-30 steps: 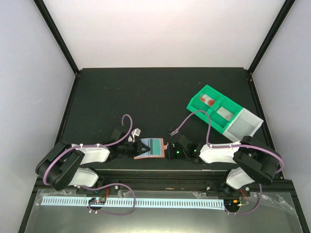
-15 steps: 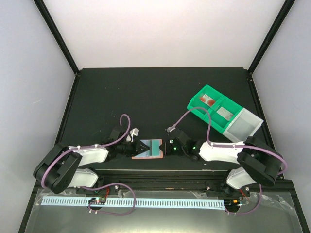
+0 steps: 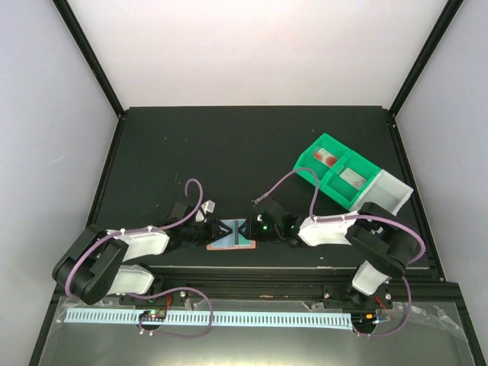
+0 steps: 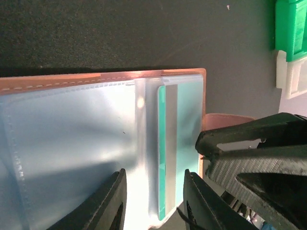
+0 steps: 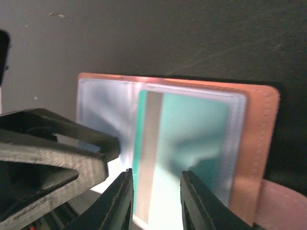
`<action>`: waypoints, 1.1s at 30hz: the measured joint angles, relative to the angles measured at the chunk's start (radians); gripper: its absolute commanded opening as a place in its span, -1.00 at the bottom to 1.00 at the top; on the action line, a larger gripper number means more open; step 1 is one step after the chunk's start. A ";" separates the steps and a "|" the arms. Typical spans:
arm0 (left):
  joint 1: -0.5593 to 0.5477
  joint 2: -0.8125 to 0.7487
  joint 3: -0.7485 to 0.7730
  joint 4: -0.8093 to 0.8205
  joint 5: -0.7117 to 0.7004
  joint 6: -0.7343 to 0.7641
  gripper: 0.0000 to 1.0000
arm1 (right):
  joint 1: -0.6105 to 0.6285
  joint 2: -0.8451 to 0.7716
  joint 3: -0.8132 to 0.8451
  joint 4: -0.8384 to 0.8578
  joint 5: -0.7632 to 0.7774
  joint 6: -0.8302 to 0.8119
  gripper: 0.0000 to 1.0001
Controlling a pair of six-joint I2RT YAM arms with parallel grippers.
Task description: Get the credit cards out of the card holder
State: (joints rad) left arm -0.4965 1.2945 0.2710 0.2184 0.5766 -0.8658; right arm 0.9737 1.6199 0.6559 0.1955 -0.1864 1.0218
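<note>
The salmon-pink card holder [image 3: 229, 244] lies open near the table's front edge, between my two grippers. In the left wrist view its pink edge [image 4: 96, 79] runs along the top, with clear sleeves below. A teal card with a grey stripe [image 4: 169, 143] sits in the right sleeve, and a light blue face [image 4: 72, 143] shows under the left sleeve. The teal card [image 5: 196, 129] also shows in the right wrist view. My left gripper [image 3: 222, 229] [image 4: 154, 203] is open, its jaws astride the card's striped edge. My right gripper [image 3: 245, 228] [image 5: 156, 203] is open over the same card, facing the left one.
A green compartment bin [image 3: 333, 169] with a white tray [image 3: 385, 194] attached stands at the back right; its corner shows in the left wrist view [image 4: 290, 28]. The table's front edge runs just below the holder.
My right gripper has moved left from beside the holder to over its teal card. My left gripper has barely moved. The two grippers now nearly meet over the holder.
</note>
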 measured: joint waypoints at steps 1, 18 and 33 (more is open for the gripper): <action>0.000 0.010 0.000 0.001 0.000 0.000 -0.32 | -0.005 0.011 0.000 0.000 -0.002 0.008 -0.40; 0.004 0.040 0.003 0.031 0.016 0.010 -0.35 | -0.034 0.017 -0.048 0.084 0.002 0.051 -0.40; 0.005 0.056 0.007 0.051 0.035 0.005 -0.35 | -0.034 -0.039 -0.051 0.012 0.046 0.023 -0.45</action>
State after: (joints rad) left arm -0.4919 1.3506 0.2783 0.2695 0.6113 -0.8604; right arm 0.9398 1.5814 0.6052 0.2073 -0.1406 1.0451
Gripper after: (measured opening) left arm 0.324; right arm 0.275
